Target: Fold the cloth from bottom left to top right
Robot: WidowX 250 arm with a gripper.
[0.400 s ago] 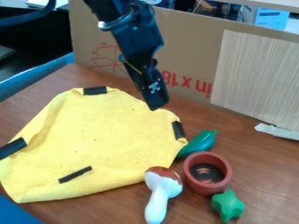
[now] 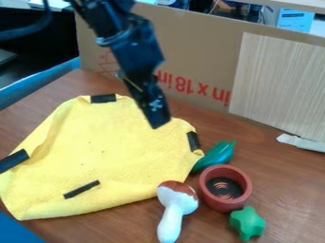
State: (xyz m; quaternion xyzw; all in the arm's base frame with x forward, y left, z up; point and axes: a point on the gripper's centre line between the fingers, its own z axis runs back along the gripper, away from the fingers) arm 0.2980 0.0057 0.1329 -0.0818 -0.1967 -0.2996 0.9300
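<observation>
Wooden table, yellow cloth spread across the left of the view.
The gripper hangs by the cloth's upper right edge; whether it is wide or narrow, I cannot tell.

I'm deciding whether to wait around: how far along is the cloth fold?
Not far, it seems. Done: the yellow cloth is laid out broadly over the table, but its bottom-left corner has not been brought to the top right. In hand: the gripper is at the upper-right edge, with no cloth visibly lifted. Left: apparently the whole diagonal fold.
</observation>
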